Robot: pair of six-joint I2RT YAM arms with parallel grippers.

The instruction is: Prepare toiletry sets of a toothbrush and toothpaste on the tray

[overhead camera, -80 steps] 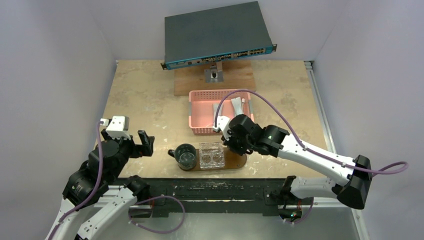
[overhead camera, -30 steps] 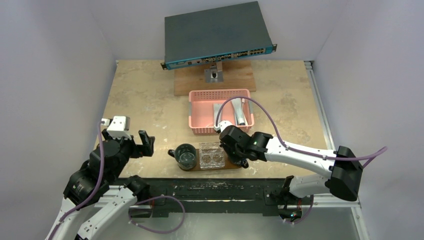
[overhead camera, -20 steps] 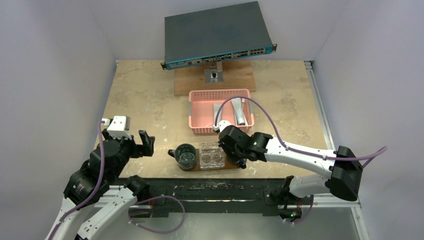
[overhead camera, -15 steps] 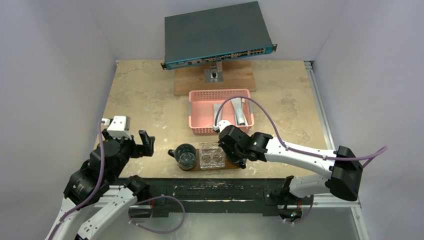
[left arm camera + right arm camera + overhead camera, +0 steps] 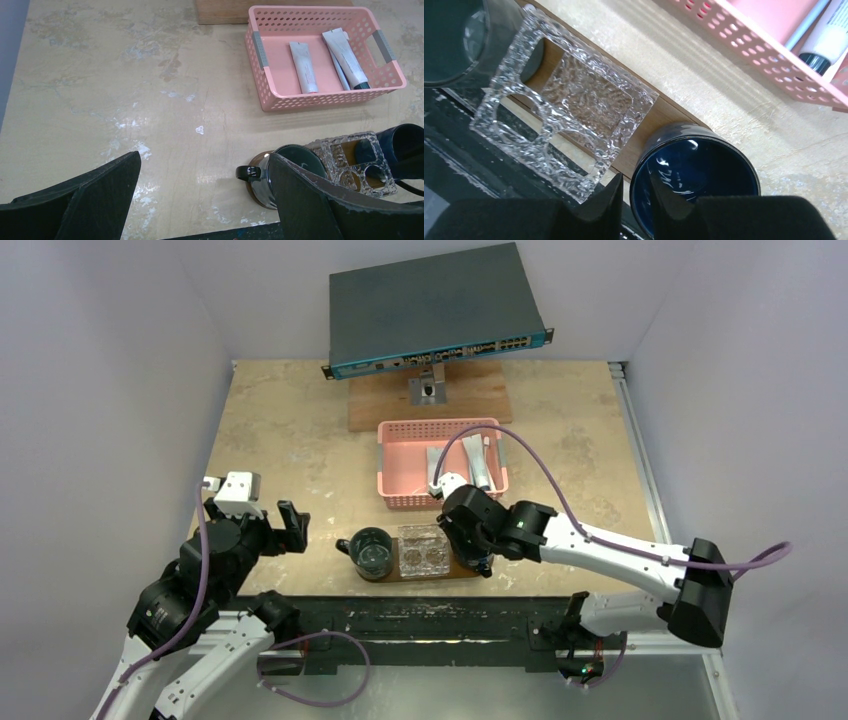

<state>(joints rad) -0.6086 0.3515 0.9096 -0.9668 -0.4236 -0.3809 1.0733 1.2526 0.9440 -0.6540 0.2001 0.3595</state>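
Note:
Two silvery-grey tubes (image 5: pixel 303 66) (image 5: pixel 346 57) and a slim white toothbrush (image 5: pixel 340 75) lie in the pink basket (image 5: pixel 400 475). One tube (image 5: pixel 824 50) also shows in the right wrist view. The dark-brown tray (image 5: pixel 425 576) lies near the table's front edge; it also shows in the right wrist view (image 5: pixel 659 120). My right gripper (image 5: pixel 634 182) is opening on the rim of a dark blue mug (image 5: pixel 704 170), one finger inside and one outside, at the tray's right end (image 5: pixel 478 558). My left gripper (image 5: pixel 202 200) is open and empty, left of the tray (image 5: pixel 270 530).
A second dark mug (image 5: pixel 372 552) stands on the tray's left end, and a clear glass holder (image 5: pixel 423 550) sits in its middle. A network switch (image 5: pixel 435 310) on a wooden stand (image 5: pixel 430 400) is behind the basket. The table's black front rail runs just below the tray.
My right gripper came down a little at the tray's right end, then began to open while its elbow swung slightly right. The left arm has not moved.

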